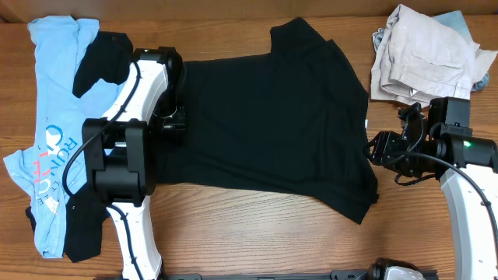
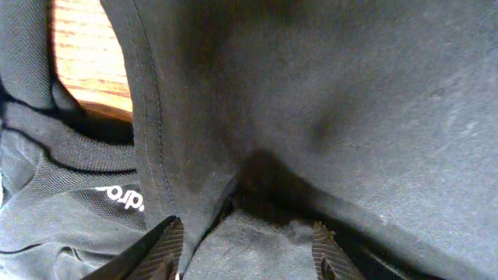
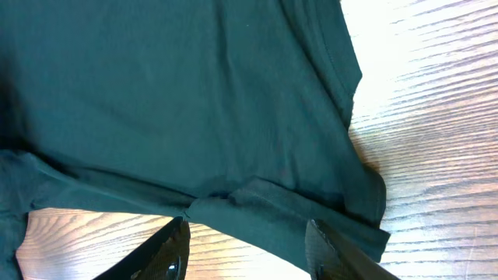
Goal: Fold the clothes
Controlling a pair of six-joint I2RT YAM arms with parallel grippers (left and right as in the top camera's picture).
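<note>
A single black T-shirt (image 1: pixel 264 117) is spread flat across the middle of the wooden table (image 1: pixel 257 241), its long axis running left to right. Its left edge is met by the left gripper (image 2: pixel 247 257). The fingers (image 2: pixel 167 249) are held apart, with a stitched hem and a bunched fold of the black cloth lying between them. Its right edge is well below the right gripper (image 3: pixel 249 253), whose jaws are likewise held apart, held high above a folded-over stitched edge that lies flat on the wood.

Open room is found along the near edge of the table, where a strip of bare wood runs between the two arms. A narrower strip is left along the far edge, and bare wood is seen just beyond the shirt's right edge.

The left side is crowded. One light-blue printed tee (image 1: pixel 47 117) lies there, and one black garment with a white logo (image 2: pixel 70 210) lies partly over it, tucked under the T-shirt's hem. At the far right corner one heap of pale beige clothes (image 1: pixel 424 54) is piled, near the T-shirt but apart from it. The number of pieces in the heap cannot be told.
</note>
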